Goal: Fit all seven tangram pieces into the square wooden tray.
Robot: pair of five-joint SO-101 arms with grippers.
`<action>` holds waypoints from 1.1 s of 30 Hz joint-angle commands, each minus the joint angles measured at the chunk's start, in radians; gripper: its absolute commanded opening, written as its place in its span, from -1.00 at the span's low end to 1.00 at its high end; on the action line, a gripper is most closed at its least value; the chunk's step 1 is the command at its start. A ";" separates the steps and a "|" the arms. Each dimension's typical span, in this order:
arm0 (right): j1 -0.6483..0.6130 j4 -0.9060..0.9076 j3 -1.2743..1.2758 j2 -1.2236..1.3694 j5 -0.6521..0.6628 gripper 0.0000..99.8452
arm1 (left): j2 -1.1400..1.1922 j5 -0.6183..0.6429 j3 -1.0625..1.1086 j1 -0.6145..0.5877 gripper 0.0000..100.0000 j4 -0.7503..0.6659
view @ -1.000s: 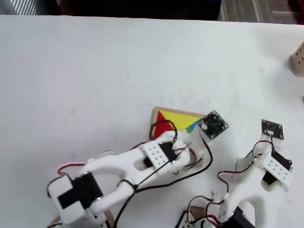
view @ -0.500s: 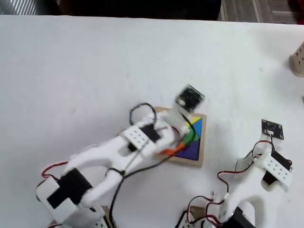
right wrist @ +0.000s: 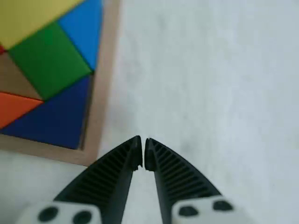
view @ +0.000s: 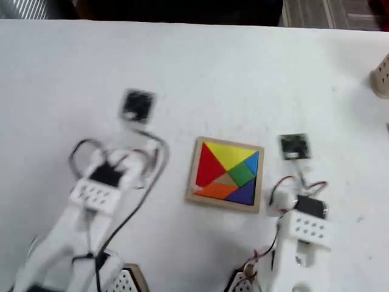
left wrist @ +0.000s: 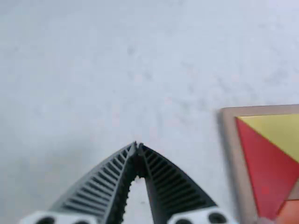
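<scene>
Table (view: 182, 73), one tray (view: 226, 203), seven pieces (view: 242, 173) inside, left pincer (left wrist: 138, 148) closed, right pincer (right wrist: 142, 151) closed

The square wooden tray (view: 261, 182) is pale tan. Its pieces are a yellow triangle (view: 230, 153), red triangle (view: 208, 167), light blue triangle (view: 252, 163), green square (view: 241, 173), brown piece (view: 226, 179), orange piece (view: 217, 190) and dark blue triangle (view: 244, 191). The table (view: 182, 73) is white. The left gripper (left wrist: 138, 149) and right gripper (right wrist: 142, 150) are ribbed dark grey.

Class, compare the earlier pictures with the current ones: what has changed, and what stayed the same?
The left gripper, shut, swung away from over the tray to the table beside it. The right gripper, also shut, shifted in closer to the tray's opposite side. The tray and the tangram pieces in it stayed put.
</scene>
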 commanded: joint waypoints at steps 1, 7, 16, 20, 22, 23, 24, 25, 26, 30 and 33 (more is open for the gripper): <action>-0.173 -0.008 0.051 -0.116 -0.006 -0.96 | -0.295 -0.078 0.221 -0.157 -0.96 0.005; -0.274 0.074 0.120 -0.251 -0.014 -0.96 | -0.673 -0.150 0.483 -0.259 -0.96 0.120; -0.280 0.208 0.155 -0.423 -0.014 -0.96 | -1.184 -0.147 0.588 -0.383 -0.95 0.537; -0.334 0.209 0.219 -0.492 -0.012 -0.96 | -1.182 -0.147 0.586 -0.387 -0.95 0.649; -0.337 0.251 0.227 -0.535 -0.012 -0.96 | -1.182 -0.146 0.588 -0.387 -0.95 0.661; -0.337 0.265 0.242 -0.559 -0.012 -0.96 | -1.182 -0.146 0.588 -0.387 -0.95 0.683; -0.335 0.266 0.264 -0.585 -0.012 -0.96 | -1.182 -0.146 0.588 -0.387 -0.95 0.712; -0.335 0.255 0.292 -0.613 -0.012 -0.96 | -1.182 -0.146 0.588 -0.387 -0.95 0.740; -0.335 0.245 0.327 -0.642 -0.012 -0.96 | -1.182 -0.146 0.588 -0.387 -0.95 0.763; -0.263 0.251 0.400 -0.763 -0.011 -0.96 | -1.182 -0.150 0.588 -0.387 -0.95 0.792; -0.209 0.286 0.399 -0.816 -0.008 -0.96 | -1.182 -0.150 0.588 -0.387 -0.95 0.792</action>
